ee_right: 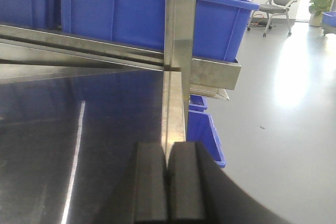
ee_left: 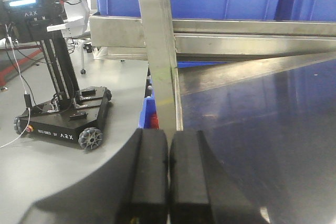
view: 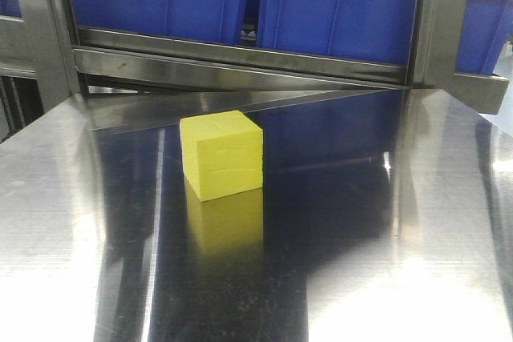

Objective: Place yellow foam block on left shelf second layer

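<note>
The yellow foam block (view: 222,154) sits upright on the shiny steel shelf surface (view: 361,222), left of centre, with faint seam lines on its faces. It shows in the front view only. No gripper shows in the front view. My left gripper (ee_left: 168,135) is shut and empty, over the shelf's left edge by a steel upright post (ee_left: 159,51). My right gripper (ee_right: 167,148) is shut and empty, over the shelf's right edge by another upright post (ee_right: 178,35). The block is out of both wrist views.
Blue plastic bins (view: 337,6) stand on the steel shelf level above and behind the block. A black wheeled robot base (ee_left: 65,114) stands on the floor at left. More blue bins (ee_right: 206,135) sit below at right, an office chair (ee_right: 281,1) farther off.
</note>
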You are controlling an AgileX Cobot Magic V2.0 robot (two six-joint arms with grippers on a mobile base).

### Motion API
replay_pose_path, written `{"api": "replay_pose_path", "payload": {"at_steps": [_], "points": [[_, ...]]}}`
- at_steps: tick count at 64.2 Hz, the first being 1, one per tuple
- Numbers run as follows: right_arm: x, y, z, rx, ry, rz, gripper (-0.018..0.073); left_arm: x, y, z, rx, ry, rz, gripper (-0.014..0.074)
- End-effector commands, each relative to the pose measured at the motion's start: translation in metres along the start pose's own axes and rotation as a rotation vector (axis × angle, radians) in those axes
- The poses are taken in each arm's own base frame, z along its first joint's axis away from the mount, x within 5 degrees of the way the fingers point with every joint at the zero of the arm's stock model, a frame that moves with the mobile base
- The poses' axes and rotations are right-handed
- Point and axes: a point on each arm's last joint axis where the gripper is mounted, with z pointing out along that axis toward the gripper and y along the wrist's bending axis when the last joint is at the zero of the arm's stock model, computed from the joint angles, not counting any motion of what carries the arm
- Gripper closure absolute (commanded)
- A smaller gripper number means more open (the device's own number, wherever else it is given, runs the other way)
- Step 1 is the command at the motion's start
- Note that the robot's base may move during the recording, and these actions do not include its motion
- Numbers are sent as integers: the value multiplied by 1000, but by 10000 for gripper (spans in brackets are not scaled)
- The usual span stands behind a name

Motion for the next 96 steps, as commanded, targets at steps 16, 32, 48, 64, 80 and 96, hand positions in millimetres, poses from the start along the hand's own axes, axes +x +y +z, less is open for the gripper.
{"api": "replay_pose_path", "payload": {"at_steps": [16,32,48,64,80,96], "points": [[-17,-1,-3,14,-128,2,505,0,-2,0,25,-72,-6,460],[-17,-1,-3,14,-128,2,505,0,-2,0,25,-72,-6,460],[-18,-1,-3,17,-147,2,505,0,-2,0,25,-72,-6,460],[-49,-1,-11,15,-234,2,505,0,-2,0,25,-72,-6,460],[-115,2,-18,-5,-202,-36,505,0,-2,0,25,-72,-6,460],[-157,1,16,-3,-80,65,502,0,-2,0,25,-72,-6,460]]}}
